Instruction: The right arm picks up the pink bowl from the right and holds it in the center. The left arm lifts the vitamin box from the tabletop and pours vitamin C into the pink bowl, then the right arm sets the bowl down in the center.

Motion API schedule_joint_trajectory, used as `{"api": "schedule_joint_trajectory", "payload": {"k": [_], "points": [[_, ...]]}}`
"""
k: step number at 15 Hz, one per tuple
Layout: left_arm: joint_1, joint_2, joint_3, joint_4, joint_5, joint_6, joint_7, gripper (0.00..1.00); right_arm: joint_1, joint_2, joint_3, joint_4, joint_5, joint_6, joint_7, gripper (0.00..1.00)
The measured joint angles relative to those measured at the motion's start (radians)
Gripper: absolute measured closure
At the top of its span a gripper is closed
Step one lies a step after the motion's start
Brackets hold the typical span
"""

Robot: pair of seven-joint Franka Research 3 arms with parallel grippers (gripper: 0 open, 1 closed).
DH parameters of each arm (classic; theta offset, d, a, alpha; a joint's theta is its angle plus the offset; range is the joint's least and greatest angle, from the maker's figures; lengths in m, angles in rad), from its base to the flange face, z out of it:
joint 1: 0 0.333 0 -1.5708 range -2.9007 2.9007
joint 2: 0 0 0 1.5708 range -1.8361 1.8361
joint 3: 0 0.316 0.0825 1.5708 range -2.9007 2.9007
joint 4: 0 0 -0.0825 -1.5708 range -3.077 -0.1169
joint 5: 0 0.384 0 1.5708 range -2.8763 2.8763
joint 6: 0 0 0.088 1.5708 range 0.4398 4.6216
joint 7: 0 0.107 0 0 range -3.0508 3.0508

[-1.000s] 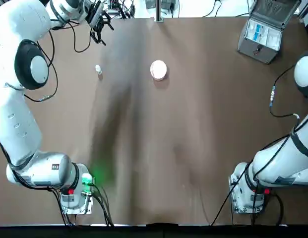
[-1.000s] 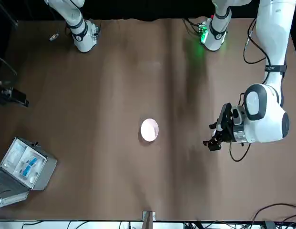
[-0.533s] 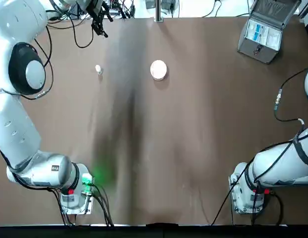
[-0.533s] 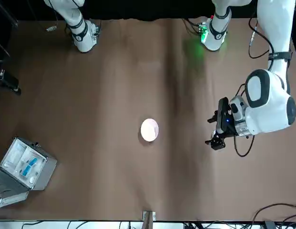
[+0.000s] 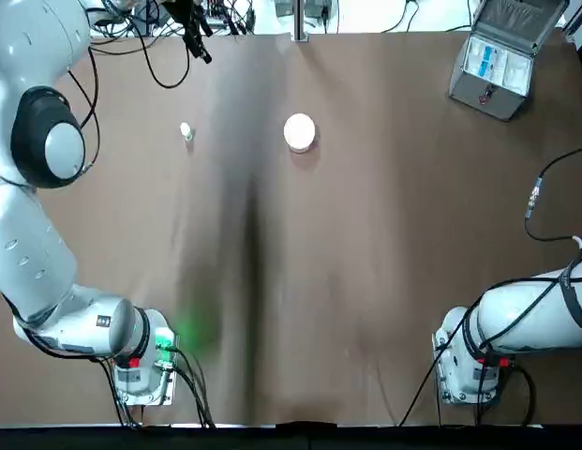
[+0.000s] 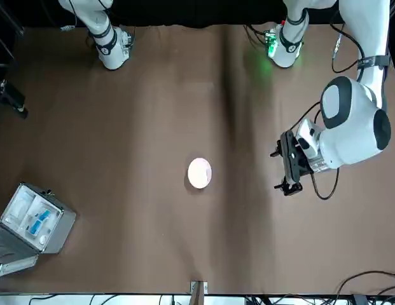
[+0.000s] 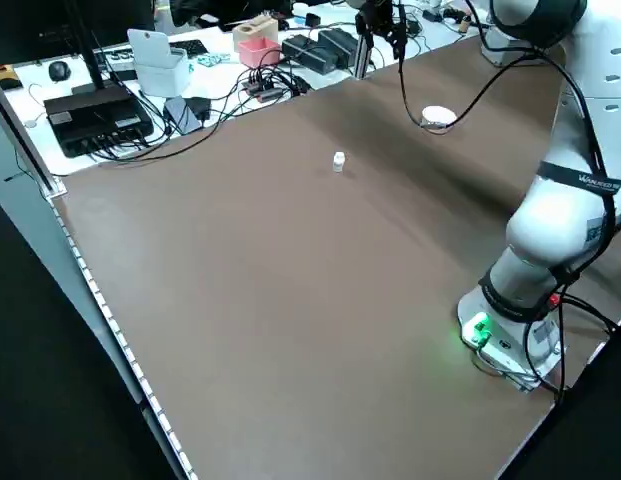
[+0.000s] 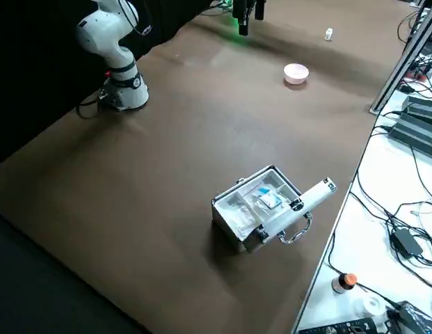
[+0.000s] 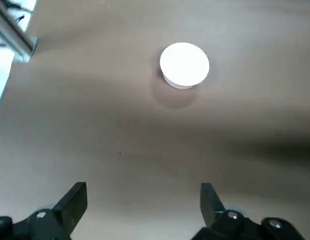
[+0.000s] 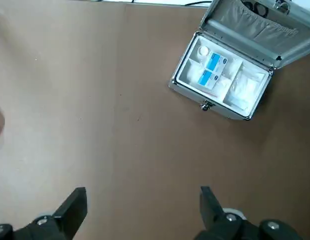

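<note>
Pale pink, the pink bowl [image 5: 300, 132] sits alone on the brown tabletop [image 5: 365, 262], toward its far edge. The vitamin box [image 5: 186, 130] stands well apart from the bowl, on the left arm's side. The left tool [image 9: 143, 210] hangs above the tabletop near the bowl, fingers wide and empty. The right tool [image 10: 142, 212], also wide and empty, hovers high, away from the open grey case [image 5: 501, 58], which rests far from the bowl.

Brown tabletop [image 5: 365, 262] with pink bowl [image 5: 300, 131], vitamin box [image 5: 186, 131] and open grey case [image 5: 501, 58].
</note>
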Motion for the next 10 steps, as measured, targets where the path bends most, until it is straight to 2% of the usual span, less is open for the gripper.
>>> {"api": "schedule_joint_trajectory", "payload": {"k": [10], "points": [[-0.006, -0.042, 0.001, 0.013, 0.124, 0.005, -0.614, 0.00, 0.025, -0.005, 0.001, 0.002, 0.000, -0.004, 0.006, 0.01]]}}
